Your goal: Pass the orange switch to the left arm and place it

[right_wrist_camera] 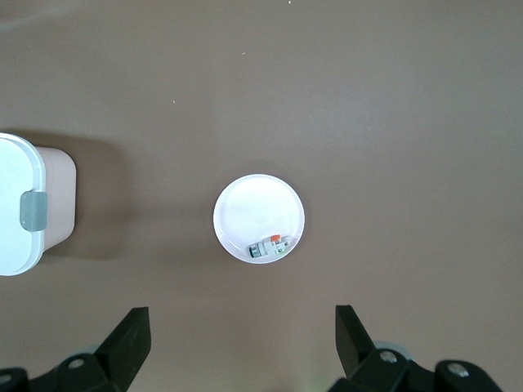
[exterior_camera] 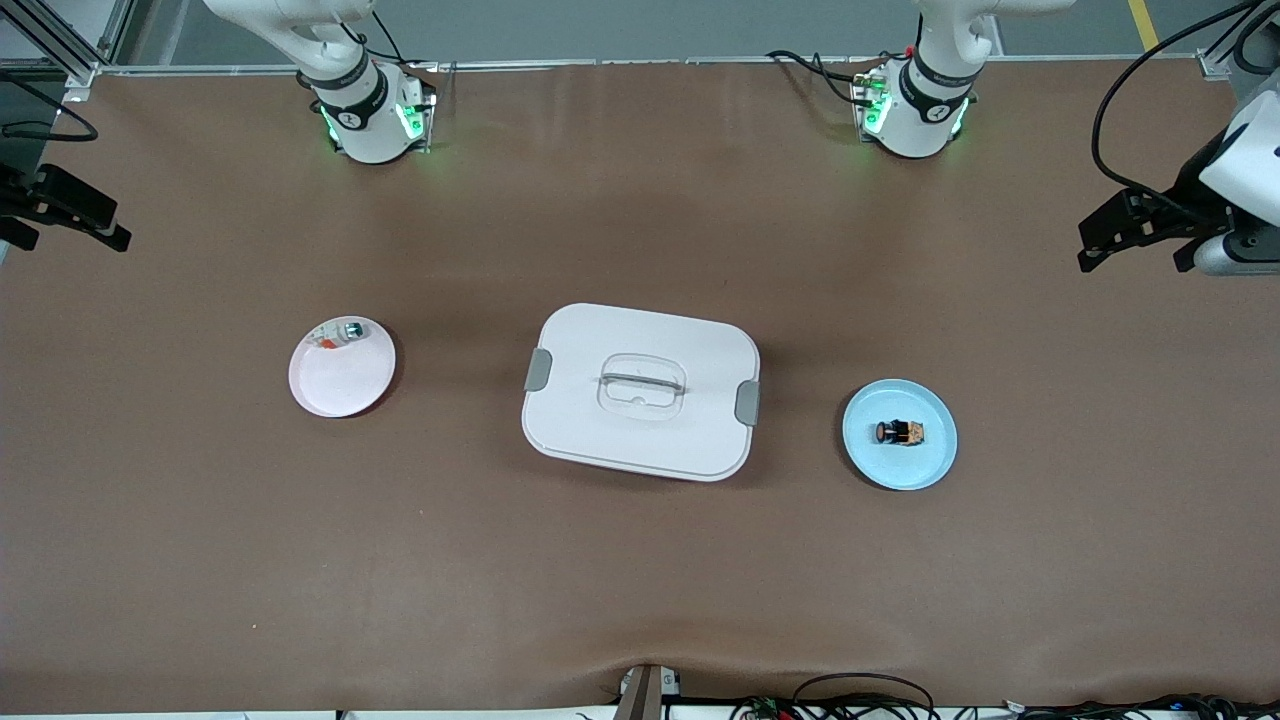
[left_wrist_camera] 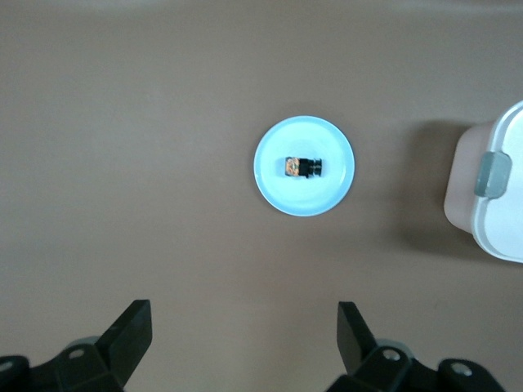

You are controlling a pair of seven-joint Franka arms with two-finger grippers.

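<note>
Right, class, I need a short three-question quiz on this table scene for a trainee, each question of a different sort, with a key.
1. True or false: the orange switch lies on the pink plate.
2. Which thing stands between the two plates? A) the box B) a mug C) a drawer
3. Fill in: the left gripper and the right gripper are both ____.

Key:
1. False; it lies on the blue plate, toward the left arm's end of the table.
2. A
3. open; each hangs high over its own end, holding nothing.
</note>
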